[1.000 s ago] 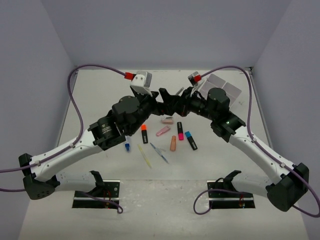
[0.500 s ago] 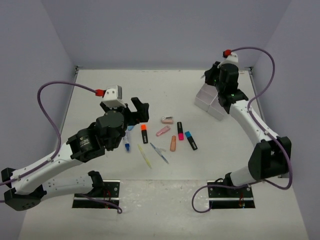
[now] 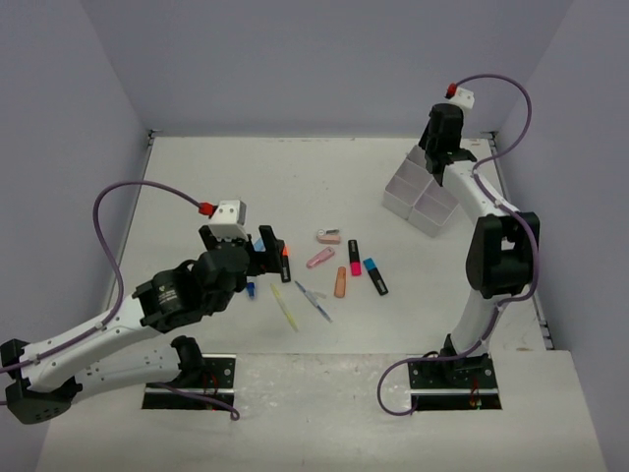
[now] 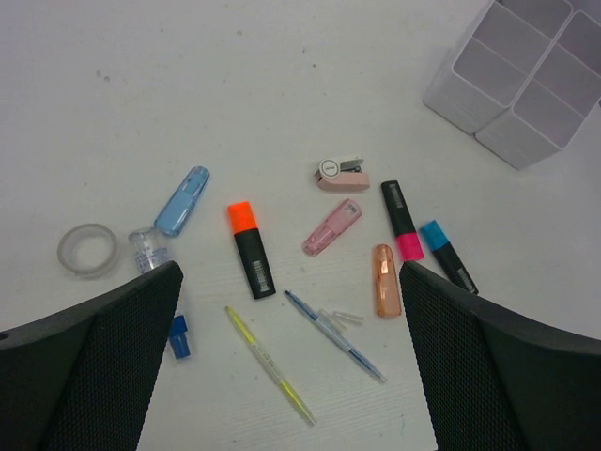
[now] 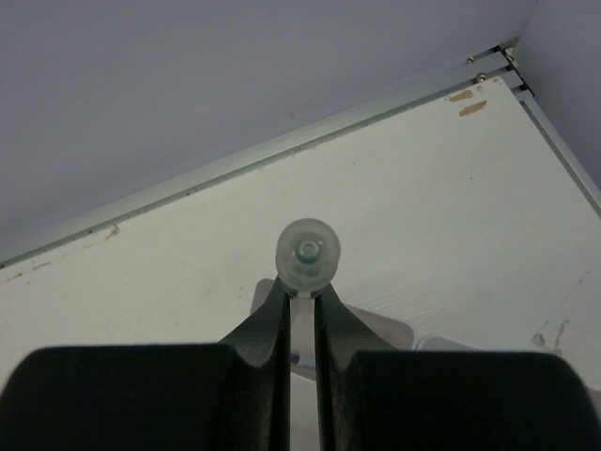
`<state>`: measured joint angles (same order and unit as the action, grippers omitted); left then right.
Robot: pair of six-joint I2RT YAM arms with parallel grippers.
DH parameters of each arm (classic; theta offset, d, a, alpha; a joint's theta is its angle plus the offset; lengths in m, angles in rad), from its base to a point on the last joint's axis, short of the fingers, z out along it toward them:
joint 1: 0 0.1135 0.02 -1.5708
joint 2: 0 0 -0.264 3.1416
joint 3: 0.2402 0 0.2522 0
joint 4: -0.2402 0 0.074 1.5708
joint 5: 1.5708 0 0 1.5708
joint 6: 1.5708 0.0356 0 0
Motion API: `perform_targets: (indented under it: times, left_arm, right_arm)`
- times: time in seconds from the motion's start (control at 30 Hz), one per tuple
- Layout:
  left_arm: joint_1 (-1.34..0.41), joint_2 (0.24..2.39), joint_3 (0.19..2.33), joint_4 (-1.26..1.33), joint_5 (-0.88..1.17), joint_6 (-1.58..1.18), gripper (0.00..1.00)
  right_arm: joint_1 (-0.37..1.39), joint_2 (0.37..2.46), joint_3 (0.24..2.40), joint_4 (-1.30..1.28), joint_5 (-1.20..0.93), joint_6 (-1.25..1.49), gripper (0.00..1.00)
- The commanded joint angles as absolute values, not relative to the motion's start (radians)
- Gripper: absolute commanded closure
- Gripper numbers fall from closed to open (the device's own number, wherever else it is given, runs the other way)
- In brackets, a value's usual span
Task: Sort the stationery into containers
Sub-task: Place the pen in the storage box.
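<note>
The stationery lies in the table's middle. An orange-capped highlighter [image 4: 250, 249], a pink-capped one [image 4: 403, 221] and a blue-capped one [image 4: 447, 256] lie there. So do a pink eraser [image 4: 331, 226], a yellow pen [image 4: 269, 365], a blue pen [image 4: 333, 322], a blue marker [image 4: 177, 336] and a clear tape roll [image 4: 87, 250]. My left gripper [image 3: 241, 248] hangs open and empty above them [image 4: 291, 366]. The white six-compartment tray [image 3: 423, 192] stands at the far right. My right gripper [image 3: 432, 157] is above it, shut on a thin clear pen [image 5: 307, 254] seen end-on.
A light blue case [image 4: 182, 200], an orange case [image 4: 385, 280] and a small pink stapler-like piece [image 4: 339, 174] lie among the stationery. The tray [image 4: 526, 75] shows in the left wrist view's upper right. Walls close the table at the back and both sides.
Both grippers met at the table's middle a second ago. The right arm swung to the far-right tray with the clear pen. The left arm drew back towards me.
</note>
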<state>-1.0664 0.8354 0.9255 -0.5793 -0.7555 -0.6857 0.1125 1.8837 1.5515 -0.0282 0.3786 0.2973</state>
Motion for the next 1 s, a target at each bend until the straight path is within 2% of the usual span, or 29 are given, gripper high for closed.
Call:
perform_targets:
  times: [0.0,0.2,0.27,0.37,0.4,0.5,0.6,0.8,0.87,0.97]
  left_arm:
    - [-1.065,0.792,0.880,-0.615,-0.773,-0.724,0.00]
    - [-1.065,0.807,0.860,-0.625,-0.761,-0.738,0.00]
    - [-1.065,0.806,0.865,-0.632,-0.741,-0.743,0.00]
    - [-1.065,0.789,0.867,-0.637,-0.726,-0.741,0.00]
    - [-1.065,0.782,0.868,-0.639,-0.724,-0.739,0.00]
    - [-1.065,0.790,0.870,-0.650,-0.731,-0.736,0.00]
    - [-1.065,0.807,0.874,-0.675,-0.741,-0.745,0.00]
    - [-1.065,0.833,0.921,-0.755,-0.796,-0.791,0.00]
    - [-1.065,0.855,0.978,-0.853,-0.835,-0.833,0.00]
    - [-1.065,0.866,1.030,-0.945,-0.879,-0.871,0.00]
  right_arm:
    - [0.112,1.844,1.500,0.030,0.403,0.287,1.00]
    - [0.112,1.852,1.457,0.038,0.386,0.296,0.99]
    - [0.112,1.857,1.449,0.037,0.388,0.297,0.93]
    - [0.112,1.848,1.440,0.034,0.386,0.304,0.69]
    - [0.112,1.843,1.438,0.031,0.382,0.304,0.58]
    - [0.114,1.826,1.454,0.007,0.371,0.301,0.42]
    - [0.115,1.787,1.467,-0.046,0.353,0.302,0.41]
    - [0.183,1.605,1.474,-0.244,0.306,0.326,0.48]
    - [0.299,1.523,1.433,-0.425,0.248,0.337,0.50]
    - [0.491,1.405,1.290,-0.513,0.203,0.383,0.50]
